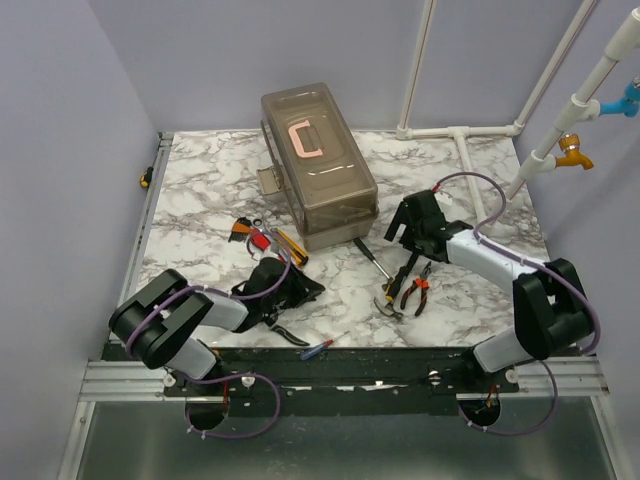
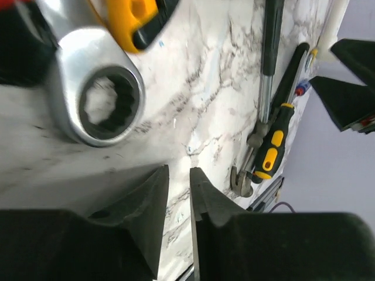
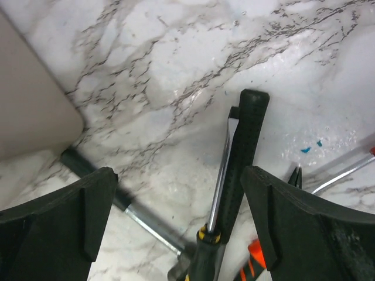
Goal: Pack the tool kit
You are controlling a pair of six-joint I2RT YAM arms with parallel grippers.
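Note:
The tool kit's beige-grey box stands shut at the back centre, with a smoky lid and a pink handle. My right gripper hangs open just right of it; in the right wrist view the gripper straddles a screwdriver shaft and a black bar, touching neither. The hammer and orange-handled pliers lie below it. My left gripper is low over the marble; its jaws stand a narrow gap apart with nothing between. A wrench ring lies just beyond them.
A red cutter and yellow-handled tools lie left of the box. A small blue-and-red screwdriver rests at the table's near edge. White pipes run along the back right. The box corner is close to my right gripper's left finger.

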